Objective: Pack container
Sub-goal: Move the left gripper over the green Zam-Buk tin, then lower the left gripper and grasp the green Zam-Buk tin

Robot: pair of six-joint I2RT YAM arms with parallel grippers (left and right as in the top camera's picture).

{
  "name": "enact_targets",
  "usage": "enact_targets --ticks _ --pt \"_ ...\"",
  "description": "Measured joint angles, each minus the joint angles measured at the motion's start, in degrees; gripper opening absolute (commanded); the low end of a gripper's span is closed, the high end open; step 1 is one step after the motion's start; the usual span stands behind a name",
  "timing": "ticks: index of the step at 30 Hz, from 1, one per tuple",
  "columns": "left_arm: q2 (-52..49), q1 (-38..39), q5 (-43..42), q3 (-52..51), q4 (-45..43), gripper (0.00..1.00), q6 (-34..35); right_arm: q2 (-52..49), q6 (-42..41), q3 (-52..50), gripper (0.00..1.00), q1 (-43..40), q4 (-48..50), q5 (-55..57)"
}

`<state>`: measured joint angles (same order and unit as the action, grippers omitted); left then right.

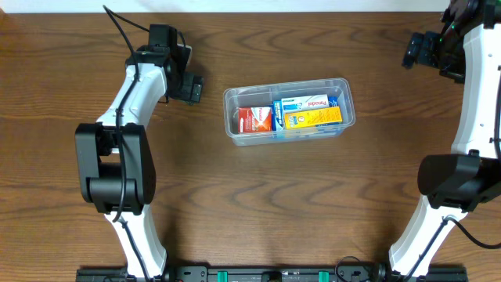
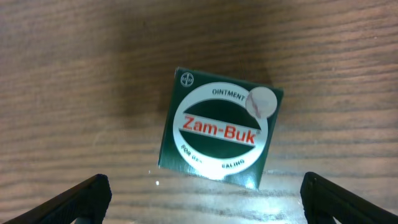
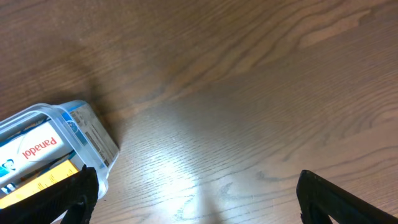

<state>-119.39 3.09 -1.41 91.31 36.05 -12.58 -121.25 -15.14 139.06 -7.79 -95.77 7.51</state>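
Near the middle of the brown wood-grain table (image 1: 258, 204), the clear plastic rectangular container (image 1: 231, 117) sits with its long side running left to right. Inside it lie a red carton (image 1: 254, 119) at the left end, and a white and blue Panadol box (image 1: 305, 103) and a yellow box (image 1: 313, 118) side by side at the right. Just left of the tub, the left gripper (image 2: 205, 179) hangs with fingers spread wide above a dark green square Zam-Buk ointment box (image 2: 221, 137), which lies flat and skewed on the wood, touched by neither finger. At the far right, the right gripper (image 3: 198, 176) is likewise spread wide and holds nothing, the tub's rounded end showing at the edge of its wrist view
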Motion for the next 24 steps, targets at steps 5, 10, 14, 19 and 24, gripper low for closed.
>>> enact_targets --ticks 5,10,14,19,24 --pt "-0.87 0.00 -1.36 0.00 -3.32 0.98 -1.73 0.00 0.00 0.00 0.99 0.00 0.00 0.00" --pt "-1.70 0.00 -2.40 0.00 -5.14 0.98 -2.56 0.00 0.00 0.00 0.99 0.00 0.00 0.00" --pt "-3.19 0.00 -3.17 0.00 -5.70 0.98 -2.73 0.00 0.00 0.00 0.99 0.00 0.00 0.00" --pt "-5.79 0.00 -3.23 0.00 -5.70 0.98 -2.73 0.00 0.00 0.00 0.99 0.00 0.00 0.00" --pt "-6.54 0.00 -3.37 0.00 -5.92 0.98 -2.78 0.00 0.00 0.00 0.99 0.00 0.00 0.00"
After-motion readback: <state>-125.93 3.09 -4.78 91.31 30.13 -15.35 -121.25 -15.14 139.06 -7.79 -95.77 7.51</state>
